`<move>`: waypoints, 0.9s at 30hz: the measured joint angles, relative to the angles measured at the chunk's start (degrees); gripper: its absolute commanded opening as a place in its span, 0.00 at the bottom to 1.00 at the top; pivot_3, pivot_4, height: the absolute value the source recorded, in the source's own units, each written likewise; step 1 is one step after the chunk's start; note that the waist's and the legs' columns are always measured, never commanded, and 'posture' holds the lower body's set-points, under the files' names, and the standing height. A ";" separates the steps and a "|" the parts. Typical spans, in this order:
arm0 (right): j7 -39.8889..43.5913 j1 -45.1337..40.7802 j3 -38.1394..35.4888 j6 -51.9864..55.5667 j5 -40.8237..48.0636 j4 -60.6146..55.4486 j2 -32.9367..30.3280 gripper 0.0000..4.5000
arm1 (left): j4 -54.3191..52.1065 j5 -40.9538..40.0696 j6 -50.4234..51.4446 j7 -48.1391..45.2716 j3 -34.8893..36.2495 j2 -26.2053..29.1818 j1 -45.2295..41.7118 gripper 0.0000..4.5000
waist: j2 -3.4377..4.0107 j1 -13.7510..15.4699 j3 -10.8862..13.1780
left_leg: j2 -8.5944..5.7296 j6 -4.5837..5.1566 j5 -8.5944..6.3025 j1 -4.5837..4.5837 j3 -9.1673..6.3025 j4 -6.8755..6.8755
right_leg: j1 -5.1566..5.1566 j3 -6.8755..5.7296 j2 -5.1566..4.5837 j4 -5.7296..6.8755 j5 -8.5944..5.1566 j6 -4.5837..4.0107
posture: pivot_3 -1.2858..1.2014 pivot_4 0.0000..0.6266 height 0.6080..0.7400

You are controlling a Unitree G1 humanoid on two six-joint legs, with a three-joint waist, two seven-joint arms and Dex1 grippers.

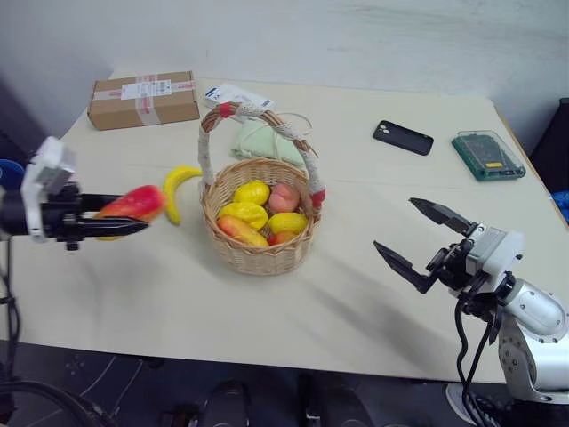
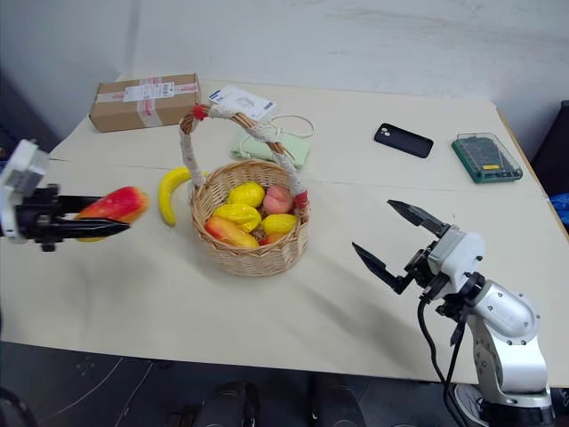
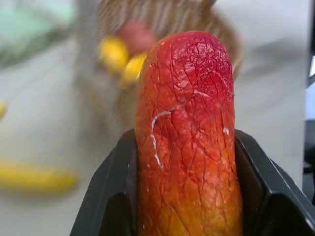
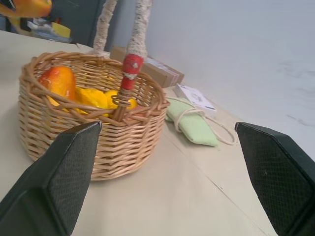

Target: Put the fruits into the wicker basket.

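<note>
Mango: we found left gripper clamped mid-body; judged light, stiff, slightly slick. Banana beside wicker basket. Right gripper spread, empty.

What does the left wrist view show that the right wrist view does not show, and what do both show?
Left wrist view alone: the banana on the table. Right wrist view alone: the open right gripper and the cardboard box. Both share the wicker basket with fruits inside, a green pouch, and the red-to-yellow mango held between the left gripper's jaws.
</note>
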 measured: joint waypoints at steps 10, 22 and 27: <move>-3.61 -0.22 2.35 10.87 5.87 -8.13 -0.40 1.00 | -6.55 5.62 -0.28 19.29 -13.75 -22.30 -7.31 0.64 | 0.07 -1.29 0.02 | 0.20 -0.30 0.03 0.00 0.35 0.03 | -0.36 0.78 0.57 0.00 0.09 0.14 | 0.52 0.24 1.00; -5.86 0.39 3.52 14.40 6.78 -13.06 -0.12 1.00 | -9.15 -1.64 0.20 13.03 -0.78 -9.22 2.28 0.99 | 0.13 -1.70 0.05 | 0.30 -0.36 0.02 0.03 0.37 0.02 | -0.36 0.91 0.68 -0.04 0.09 0.12 | 0.52 0.24 1.00; -1.30 -0.17 5.23 11.79 6.47 -11.27 -0.16 1.00 | -5.36 -5.40 5.03 10.17 15.09 0.13 16.24 0.99 | 0.17 -1.79 0.08 | 0.28 -0.31 0.00 0.06 0.35 0.03 | -0.35 0.85 0.58 -0.05 0.07 0.10 | 0.52 0.24 1.00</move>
